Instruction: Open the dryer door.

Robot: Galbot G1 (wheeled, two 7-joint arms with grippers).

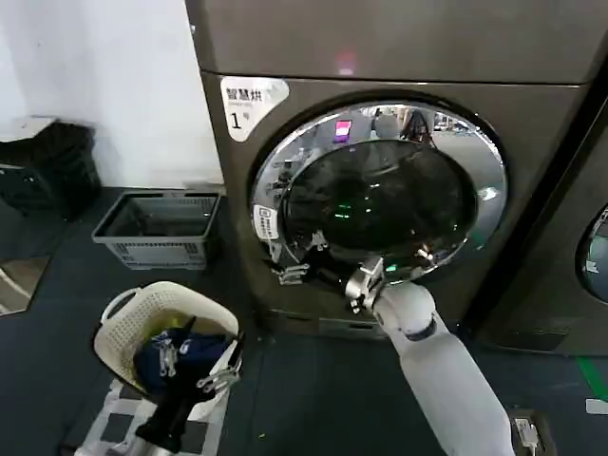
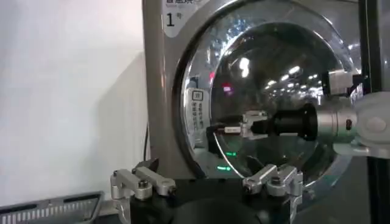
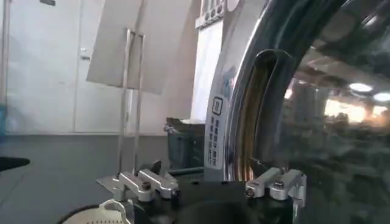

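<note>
The bronze-grey dryer (image 1: pixel 399 38) carries a white label marked "1" (image 1: pixel 249 103). Its round dryer door (image 1: pixel 380 199) has a wide chrome rim and dark glass. My right gripper (image 1: pixel 299 261) reaches up to the rim's lower left edge, near the small white sticker (image 3: pixel 216 131). It is open, and the rim edge (image 3: pixel 234 122) stands just beyond the gap between its fingers (image 3: pixel 149 182). I cannot tell whether the door is flush or slightly ajar. From the left wrist I see the right gripper (image 2: pixel 228 129) at the door (image 2: pixel 274 73). My left gripper (image 1: pixel 195 366) hangs open and empty over a white basket.
A white laundry basket (image 1: pixel 119 318) with blue clothes stands low on the left. A grey crate (image 1: pixel 157 228) sits by the white wall behind it. A neighbouring dark machine (image 1: pixel 594 252) borders the dryer on the right. Dark floor lies in front.
</note>
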